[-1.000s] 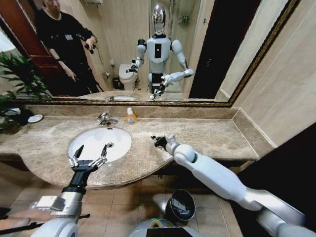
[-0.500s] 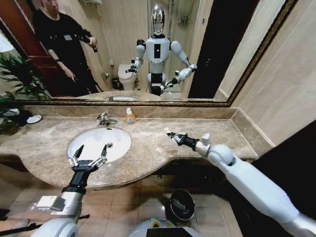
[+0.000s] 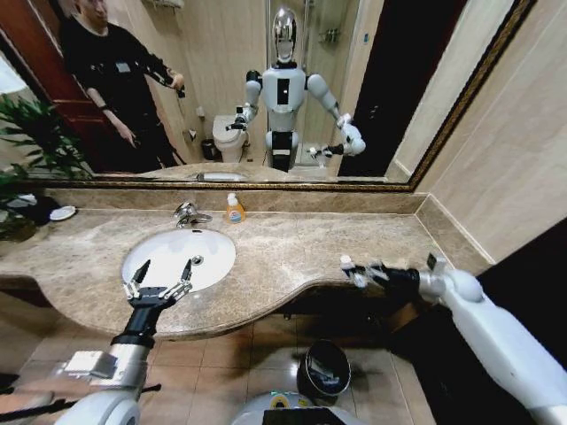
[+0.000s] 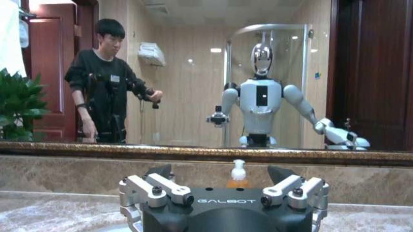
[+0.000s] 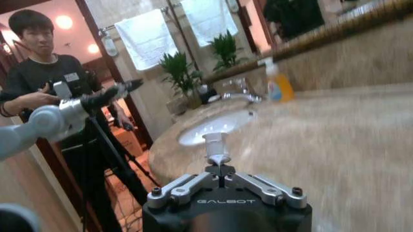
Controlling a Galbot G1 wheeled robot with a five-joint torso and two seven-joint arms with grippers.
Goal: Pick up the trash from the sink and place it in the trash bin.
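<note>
- Right tool (image 3: 356,271): clamped on a tiny white tube (image 5: 216,146), which sticks out beyond its tip; held over the table's (image 3: 292,248) near right edge.
- Change: the right tool has swung rightward from the table's middle.
- Left tool (image 3: 159,282): fingers apart, at the sink's (image 3: 155,251) near rim.
- Trash bin (image 3: 322,368): floor, below.

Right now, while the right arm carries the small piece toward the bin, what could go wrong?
The right gripper pinches the tiny white tube only at its tip, so it might slip out. It is above the marble counter edge, not the trash bin; a drop would probably miss the bin. The left gripper hangs open over the sink.
</note>
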